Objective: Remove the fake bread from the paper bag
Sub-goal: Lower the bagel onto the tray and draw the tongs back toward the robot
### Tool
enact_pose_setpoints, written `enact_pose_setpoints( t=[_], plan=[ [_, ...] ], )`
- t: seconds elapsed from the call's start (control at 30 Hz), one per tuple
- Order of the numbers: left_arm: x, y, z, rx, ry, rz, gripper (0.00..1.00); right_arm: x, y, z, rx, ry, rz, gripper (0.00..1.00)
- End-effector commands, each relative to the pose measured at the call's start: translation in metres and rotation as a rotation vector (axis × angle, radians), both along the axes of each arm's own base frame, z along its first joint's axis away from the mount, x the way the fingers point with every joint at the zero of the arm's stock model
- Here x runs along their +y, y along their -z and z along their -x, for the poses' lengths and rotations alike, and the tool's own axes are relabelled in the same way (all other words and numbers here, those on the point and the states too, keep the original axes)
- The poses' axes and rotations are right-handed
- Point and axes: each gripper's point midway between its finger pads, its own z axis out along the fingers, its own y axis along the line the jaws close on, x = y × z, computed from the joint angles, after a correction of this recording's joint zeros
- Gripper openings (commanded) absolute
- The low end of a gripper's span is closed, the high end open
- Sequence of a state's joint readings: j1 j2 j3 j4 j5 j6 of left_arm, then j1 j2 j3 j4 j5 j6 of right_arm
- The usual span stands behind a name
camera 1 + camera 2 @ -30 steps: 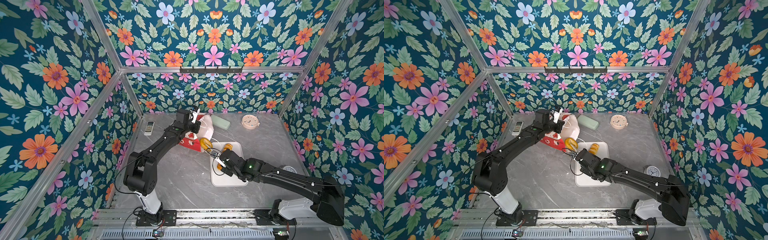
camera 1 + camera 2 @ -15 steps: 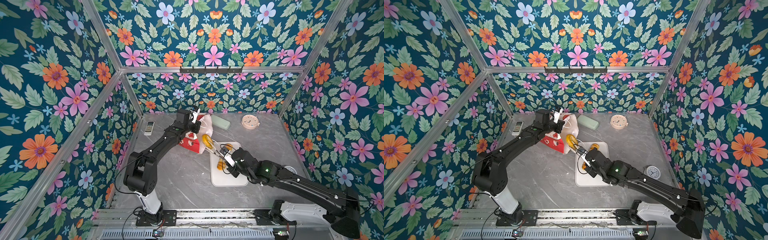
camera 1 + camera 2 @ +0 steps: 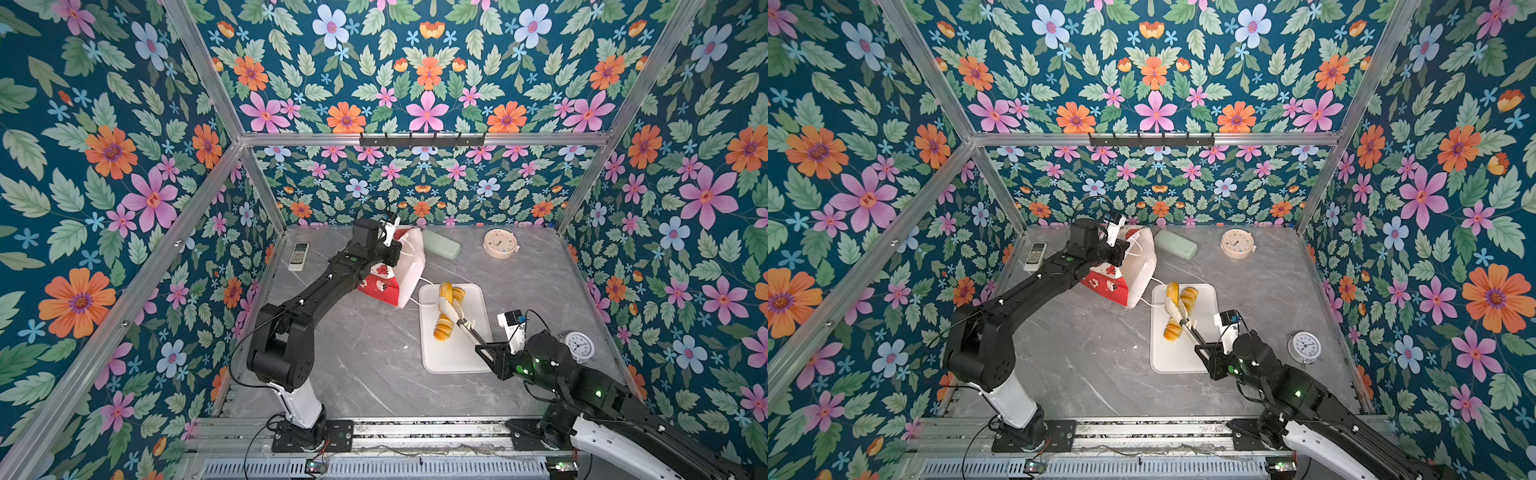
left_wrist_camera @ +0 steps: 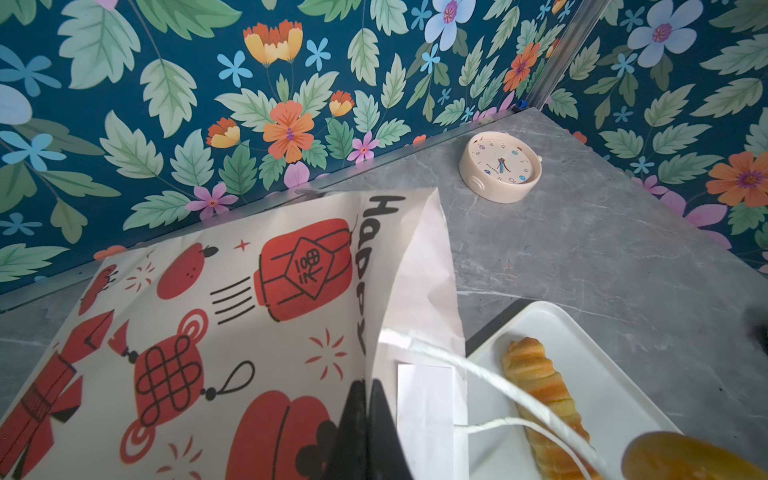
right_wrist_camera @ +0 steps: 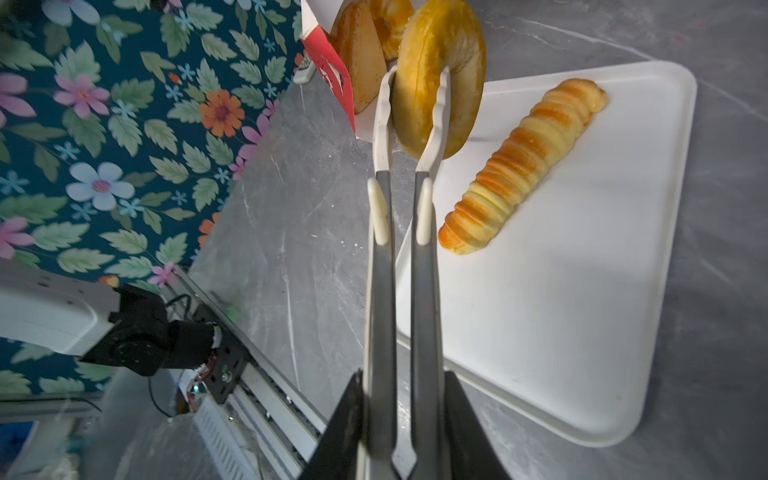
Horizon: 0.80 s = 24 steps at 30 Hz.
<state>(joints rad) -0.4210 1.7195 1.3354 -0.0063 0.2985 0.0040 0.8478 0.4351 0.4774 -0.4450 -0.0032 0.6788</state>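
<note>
Transfer step: right hand (image 5: 401, 419) is clamped on the tongs (image 5: 401, 257), whose tips, ahead of the hand, pinch the ring bagel (image 5: 440, 70) over the far end of the tray. Left hand (image 4: 368, 432) is closed on the bag's rim. The next move likely calls for lowering the bagel onto the tray (image 5: 582, 332) beside the loaf (image 5: 523, 166), then easing the tongs open. Only the right wrist view shows two more pastries (image 5: 361, 54) inside the bag.
</note>
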Motion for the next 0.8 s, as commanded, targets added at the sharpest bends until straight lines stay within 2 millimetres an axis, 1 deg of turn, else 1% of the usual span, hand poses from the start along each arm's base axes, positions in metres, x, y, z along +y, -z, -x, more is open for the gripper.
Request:
enact_pose_setpoints(
  t=[0.0, 0.1, 0.23, 0.3, 0.47, 0.63, 0.77],
  plan=[
    [-0.006, -0.014, -0.001, -0.05, 0.029, 0.033, 0.0, -0.005, -0.008, -0.001, 0.057, 0.11, -0.201, 0.18],
    [-0.007, -0.013, 0.0, -0.053, 0.035, 0.037, 0.0, -0.017, 0.005, 0.005, 0.102, 0.164, -0.273, 0.17],
    [-0.007, -0.013, 0.002, -0.054, 0.041, 0.043, 0.0, -0.033, 0.022, 0.015, 0.151, 0.214, -0.304, 0.17],
    [-0.007, -0.013, 0.003, -0.055, 0.041, 0.042, 0.0, -0.036, 0.03, 0.018, 0.182, 0.23, -0.311, 0.17],
    [-0.006, -0.013, 0.005, -0.056, 0.041, 0.044, 0.0, -0.034, 0.056, 0.024, 0.297, 0.251, -0.292, 0.17],
    [-0.006, -0.015, 0.005, -0.06, 0.043, 0.046, 0.0, -0.043, 0.077, 0.032, 0.381, 0.297, -0.253, 0.18],
    [-0.007, -0.015, 0.006, -0.06, 0.047, 0.048, 0.0, -0.05, 0.088, 0.04, 0.44, 0.319, -0.213, 0.21]
  ],
)
